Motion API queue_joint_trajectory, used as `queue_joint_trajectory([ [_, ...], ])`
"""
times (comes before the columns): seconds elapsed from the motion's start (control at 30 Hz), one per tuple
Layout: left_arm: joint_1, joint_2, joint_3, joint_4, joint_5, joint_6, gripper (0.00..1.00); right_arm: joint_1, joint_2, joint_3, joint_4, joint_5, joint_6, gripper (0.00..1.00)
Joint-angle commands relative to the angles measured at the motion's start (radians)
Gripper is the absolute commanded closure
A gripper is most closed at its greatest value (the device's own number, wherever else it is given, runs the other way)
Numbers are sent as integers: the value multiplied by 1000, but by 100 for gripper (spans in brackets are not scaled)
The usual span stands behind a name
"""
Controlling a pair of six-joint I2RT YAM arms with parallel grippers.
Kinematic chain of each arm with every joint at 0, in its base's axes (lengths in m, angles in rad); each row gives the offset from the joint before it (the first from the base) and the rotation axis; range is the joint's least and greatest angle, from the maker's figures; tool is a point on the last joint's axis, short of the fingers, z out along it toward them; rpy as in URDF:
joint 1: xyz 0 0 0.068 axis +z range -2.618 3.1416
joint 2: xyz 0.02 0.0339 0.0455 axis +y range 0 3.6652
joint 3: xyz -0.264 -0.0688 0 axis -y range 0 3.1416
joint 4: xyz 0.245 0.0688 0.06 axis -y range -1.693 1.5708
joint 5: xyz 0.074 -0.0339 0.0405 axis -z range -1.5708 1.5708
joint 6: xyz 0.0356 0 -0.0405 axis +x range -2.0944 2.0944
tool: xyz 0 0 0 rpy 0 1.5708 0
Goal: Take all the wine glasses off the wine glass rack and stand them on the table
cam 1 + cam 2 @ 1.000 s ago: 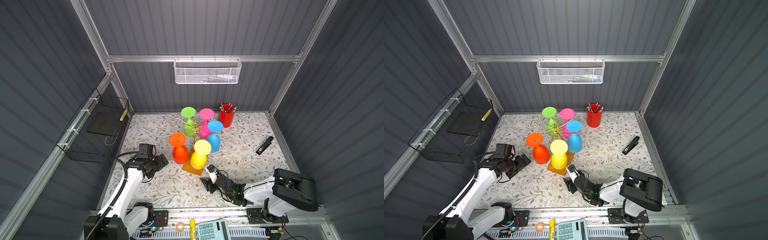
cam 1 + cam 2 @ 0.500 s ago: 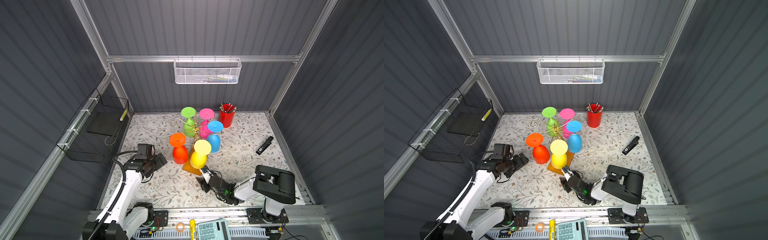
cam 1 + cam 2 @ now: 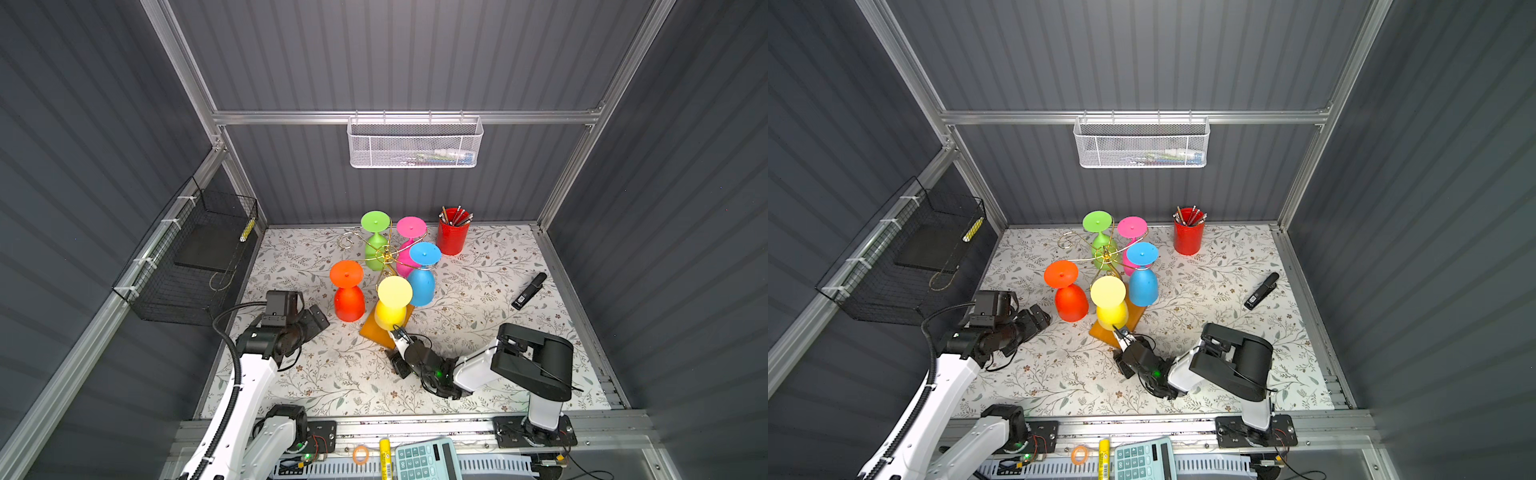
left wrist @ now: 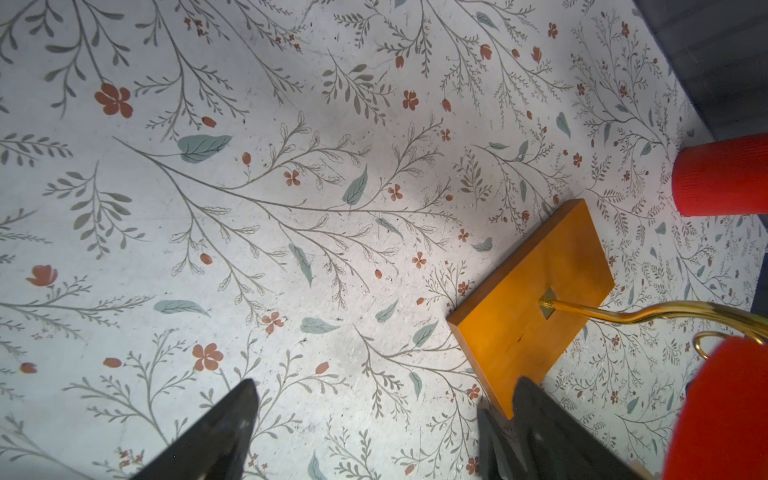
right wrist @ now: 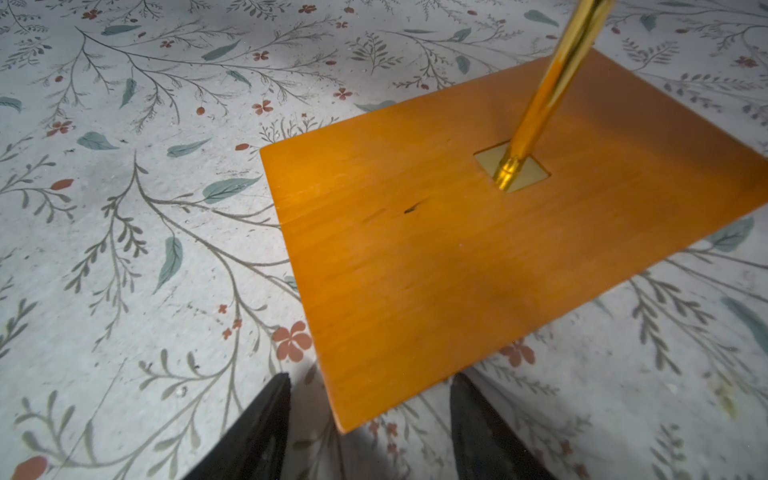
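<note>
The wine glass rack (image 3: 386,253) (image 3: 1106,253) is a gold wire stand on an orange wooden base (image 4: 532,307) (image 5: 457,249). Several coloured wine glasses hang from it upside down. The orange-red one (image 3: 348,291) (image 3: 1068,291) is nearest my left gripper (image 3: 316,318) (image 3: 1039,318), and the yellow one (image 3: 392,305) hangs over the base's near end. The left gripper (image 4: 384,386) is open and empty, held up beside the orange-red bowl (image 4: 723,407). My right gripper (image 3: 395,349) (image 3: 1122,345) (image 5: 370,378) is part shut, and the base's near corner lies between its fingers and is moving with them.
A red pen cup (image 3: 453,237) stands at the back right of the rack. A black stapler (image 3: 528,291) lies to the right. A black wire basket (image 3: 195,257) hangs on the left wall and a white mesh basket (image 3: 415,143) on the back wall. A calculator (image 3: 424,459) lies at the front.
The right arm has folded and its gripper has slid left and forward to the base's near corner. The left gripper has barely shifted.
</note>
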Motion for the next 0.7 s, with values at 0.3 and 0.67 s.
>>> queue_joint_trajectory([
  [0.3, 6, -59, 10, -68, -54, 0, 4, -42, 65, 124, -142, -50, 3, 39],
  [0.67, 6, -87, -20, -87, -117, -47, 3, -95, 141, 241, -229, -74, 16, 39],
])
